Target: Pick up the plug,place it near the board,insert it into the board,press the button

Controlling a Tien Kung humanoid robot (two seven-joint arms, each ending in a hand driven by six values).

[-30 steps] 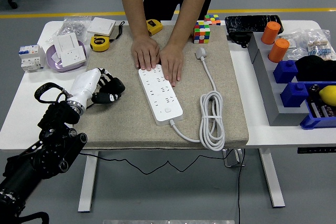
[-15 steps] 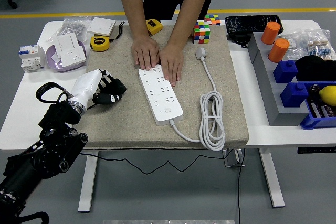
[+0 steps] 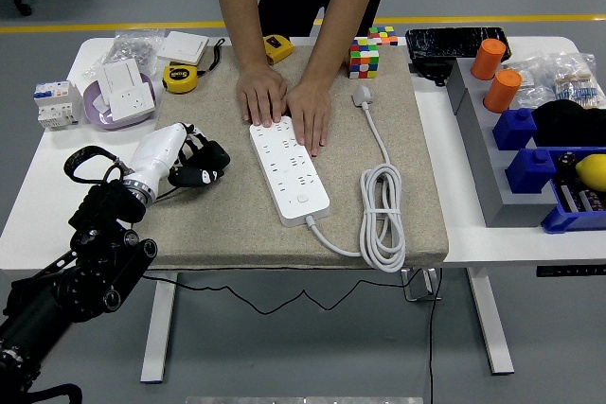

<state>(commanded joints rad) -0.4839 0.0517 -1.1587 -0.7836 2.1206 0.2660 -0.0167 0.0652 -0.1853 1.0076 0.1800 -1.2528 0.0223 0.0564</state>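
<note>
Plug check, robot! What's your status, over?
Left hand curled, holding the black plug, at mat's left edge. Plug is in that hand, left of the power strip. Person's hands pressing the strip's far end.

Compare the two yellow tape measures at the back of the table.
The round tape measure lies on the mat near its far left corner; the squarish tape measure lies at the mat's far edge, beside the person's arm. The round one has a dark centre and a black strap; the squarish one shows no strap. Both are yellow, and nothing touches either.
</note>
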